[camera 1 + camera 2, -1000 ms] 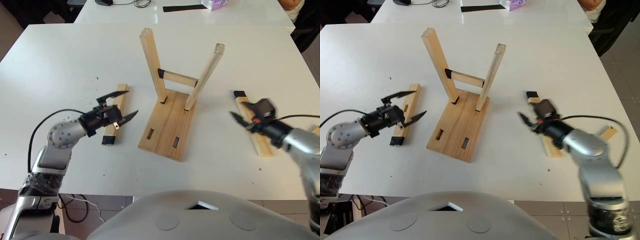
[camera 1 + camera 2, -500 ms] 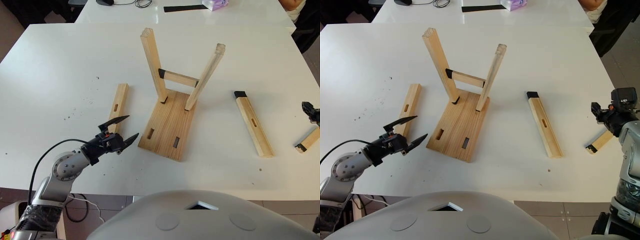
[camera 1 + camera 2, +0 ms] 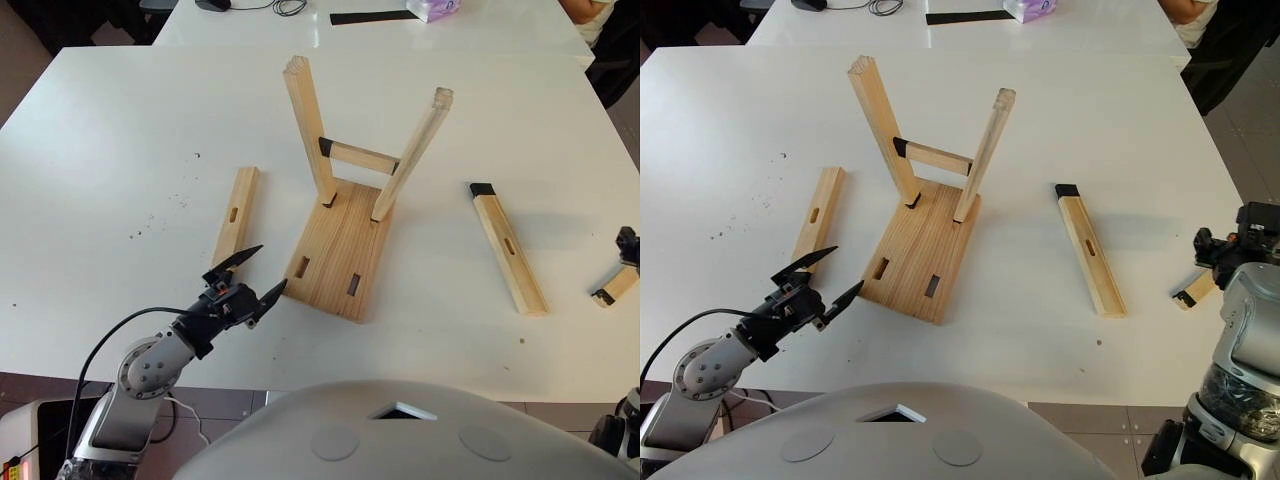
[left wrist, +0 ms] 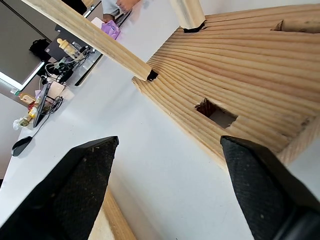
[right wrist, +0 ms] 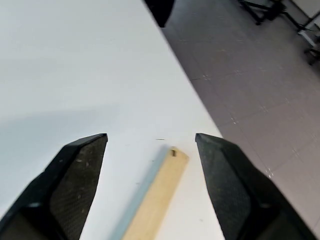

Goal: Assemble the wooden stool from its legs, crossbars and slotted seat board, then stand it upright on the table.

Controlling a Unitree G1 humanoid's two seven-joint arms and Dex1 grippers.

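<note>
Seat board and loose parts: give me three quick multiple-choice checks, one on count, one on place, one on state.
1. How many legs stand in the seat board?
A. One
B. Two
C. Four

2. Where does the short loose crossbar lie?
A. On the seat board
B. Left of the seat board
C. At the right edge of the table

3. How is the left pincer?
A. Open, holding nothing
B. Shut on a leg
C. Shut on the seat board

Answers:
1 B: two legs stand upright, linked by the joining crossbar, and two slots are empty.
2 C: it lies at the right edge, under the right pincer.
3 A: it is spread wide near the board's near corner, with nothing in it.
</note>
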